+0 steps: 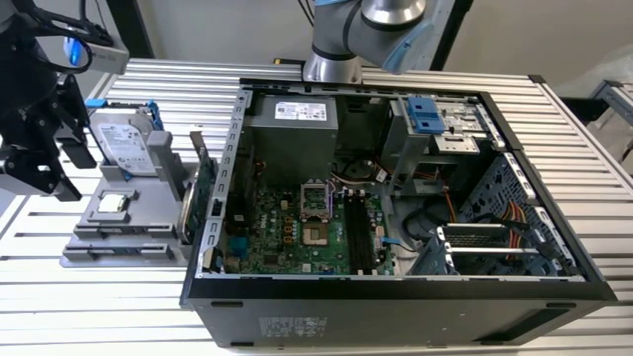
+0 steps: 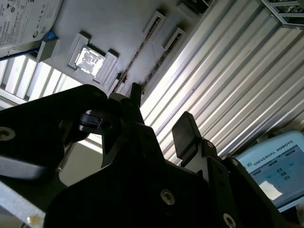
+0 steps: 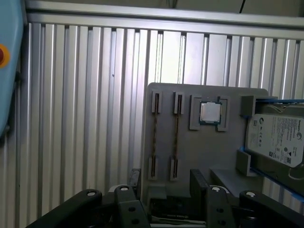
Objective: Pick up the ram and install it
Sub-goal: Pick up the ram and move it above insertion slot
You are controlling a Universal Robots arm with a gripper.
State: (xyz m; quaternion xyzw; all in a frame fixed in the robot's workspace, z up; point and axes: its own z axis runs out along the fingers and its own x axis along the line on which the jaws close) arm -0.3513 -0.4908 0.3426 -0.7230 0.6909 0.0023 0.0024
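Arm's gripper [image 3: 166, 175]: fingers [image 3: 197, 180] spread wide, nothing between them. Poised, pointing down, over gray holder [image 3: 209, 156] on counter [image 3: 85, 118], at the exterior view's left of open computer case [image 1: 396, 319]. The ram [image 3: 155, 135]: edge-up in holder slot, beside second stick [image 3: 175, 135].

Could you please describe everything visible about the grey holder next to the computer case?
The grey holder is a flat, plastic-looking tray lying on the ribbed metal table, at the exterior view's left of the open case. Two ram sticks stand on edge in its paired slots, a square silver chip sits in a recess, and a hard drive stands at one end.
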